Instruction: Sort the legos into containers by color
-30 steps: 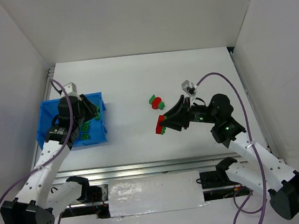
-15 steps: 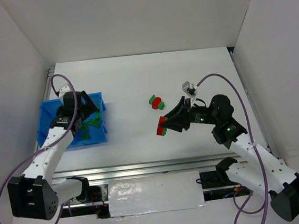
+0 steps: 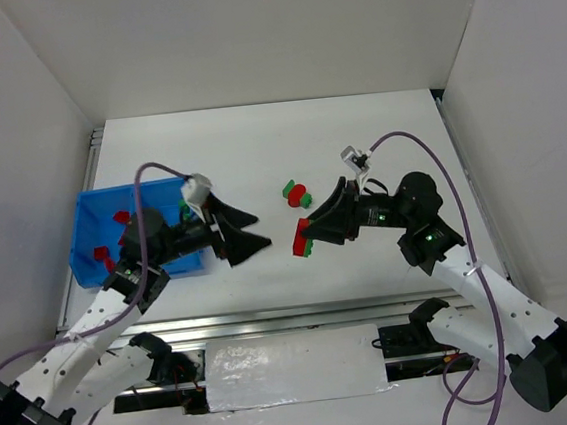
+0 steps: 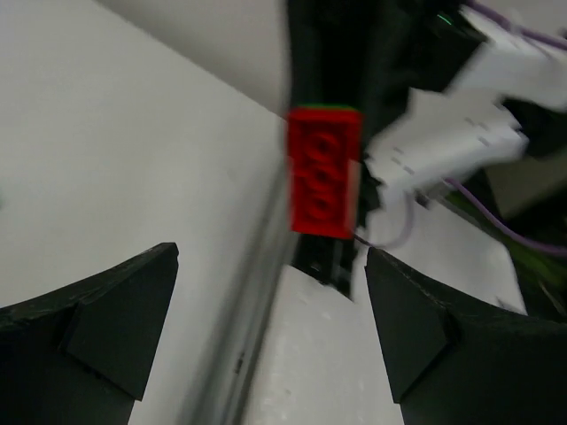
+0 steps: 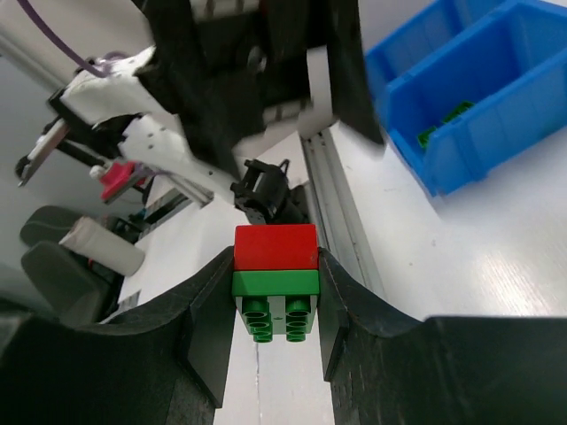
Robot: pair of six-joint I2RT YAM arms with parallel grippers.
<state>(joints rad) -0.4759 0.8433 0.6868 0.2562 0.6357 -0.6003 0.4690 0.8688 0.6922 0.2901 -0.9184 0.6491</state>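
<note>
My right gripper (image 3: 306,236) hangs over mid-table, shut on a joined red-and-green lego (image 5: 275,274), red half above green, studs toward the camera. My left gripper (image 3: 243,231) is open and holds nothing, its tips a short gap left of that lego, which the left wrist view shows straight ahead as a red brick (image 4: 323,173). A small cluster of red and green legos (image 3: 297,193) lies on the table beyond. The blue bin (image 3: 111,194) sits at the left, with red legos (image 3: 102,257) in its left compartment and green ones (image 5: 443,124) in the other.
White walls enclose the table on three sides. A metal rail (image 3: 274,319) runs along the near edge between the two arm bases. The left arm's forearm lies over the bin's right part.
My left gripper opened over the bin, then swung right out of it until it faces the right gripper. The right gripper stayed nearly still with its lego.
</note>
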